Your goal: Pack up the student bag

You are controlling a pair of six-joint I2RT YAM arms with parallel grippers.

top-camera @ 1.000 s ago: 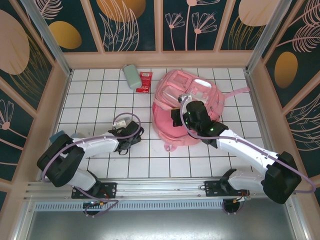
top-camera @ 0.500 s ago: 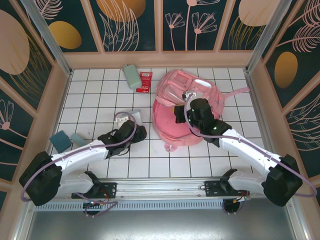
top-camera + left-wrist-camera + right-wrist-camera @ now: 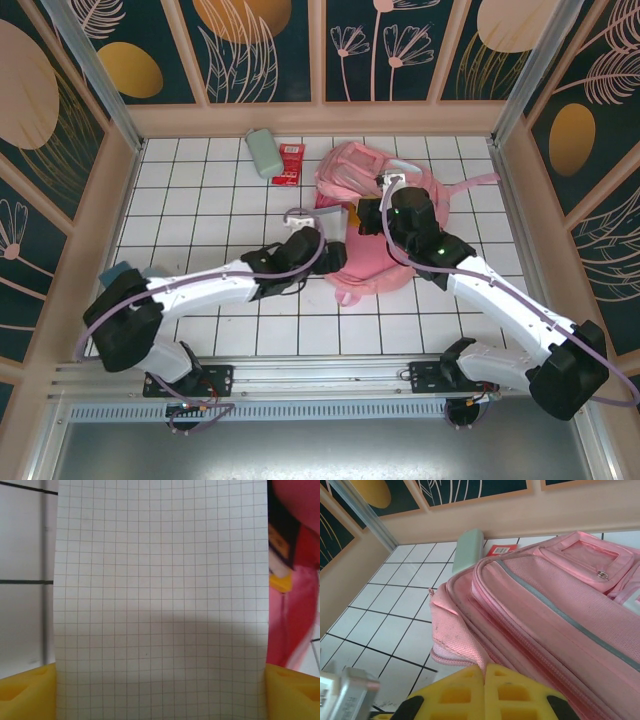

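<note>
The pink student bag (image 3: 347,170) lies at the back right of the tiled table, its open edge facing left. My right gripper (image 3: 367,216) is shut on a fold of the bag's fabric at that opening; in the right wrist view the yellow fingers (image 3: 520,695) pinch the pink flap (image 3: 457,630). My left gripper (image 3: 316,238) has its fingers wide apart on a squared-paper notebook (image 3: 333,220) held right at the bag's left edge. In the left wrist view the notebook (image 3: 160,590) spans between the yellow fingers (image 3: 25,695), with the bag (image 3: 295,610) just beyond on the right.
A pale green case (image 3: 264,152) and a red packet (image 3: 288,163) lie by the back wall, left of the bag. A teal object (image 3: 118,272) sits near the left wall. A pink strap (image 3: 478,183) trails to the right. Wooden walls enclose the table.
My left arm has swung right, carrying the notebook from the table's left middle to the bag's opening. My right gripper has shifted back and right with the flap, bunching the bag.
</note>
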